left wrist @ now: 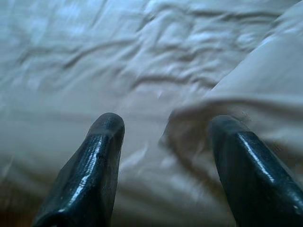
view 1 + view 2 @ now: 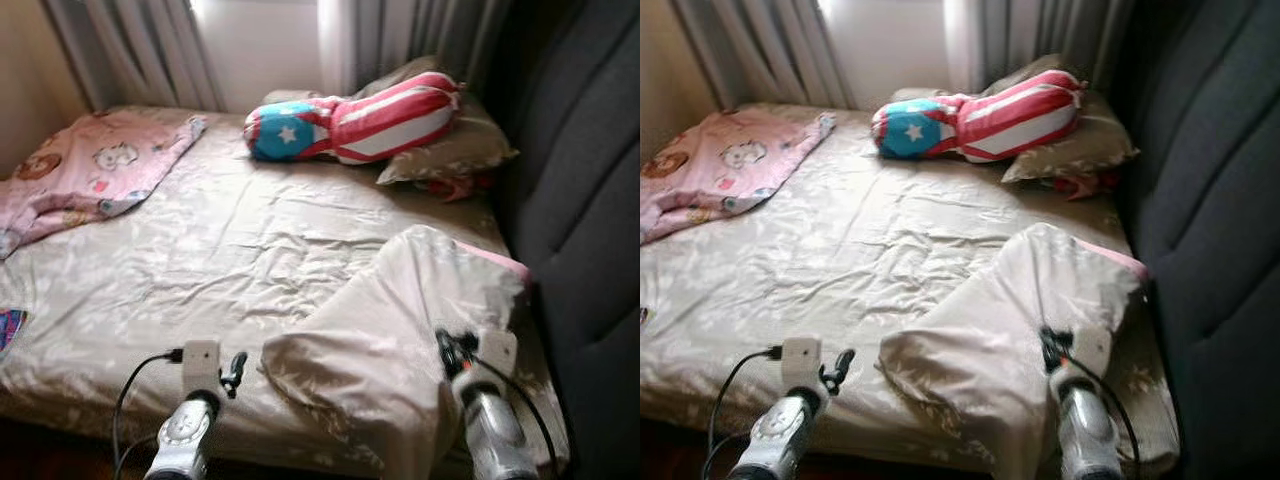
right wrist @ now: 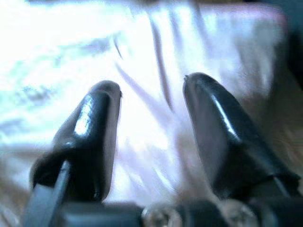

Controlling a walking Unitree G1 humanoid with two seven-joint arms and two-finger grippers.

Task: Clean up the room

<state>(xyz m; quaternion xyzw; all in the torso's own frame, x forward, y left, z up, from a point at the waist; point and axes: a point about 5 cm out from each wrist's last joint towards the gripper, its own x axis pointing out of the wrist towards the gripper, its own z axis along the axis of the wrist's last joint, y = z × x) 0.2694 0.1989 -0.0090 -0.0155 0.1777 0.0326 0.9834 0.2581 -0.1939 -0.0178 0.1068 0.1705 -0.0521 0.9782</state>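
Observation:
A beige pillow lies crumpled on the near right part of the bed, a pink edge showing at its far corner. My left gripper hovers just left of the pillow's near corner. In the left wrist view this gripper is open, with the pillow's edge in front of one finger. My right gripper sits against the pillow's right side. Its fingers stand apart over the shiny fabric, so it is open.
The bed's wrinkled beige sheet spreads ahead. A pink patterned blanket lies at the far left. A red-and-white striped bolster with a blue star end rests on another beige pillow. A dark padded headboard rises on the right, curtains behind.

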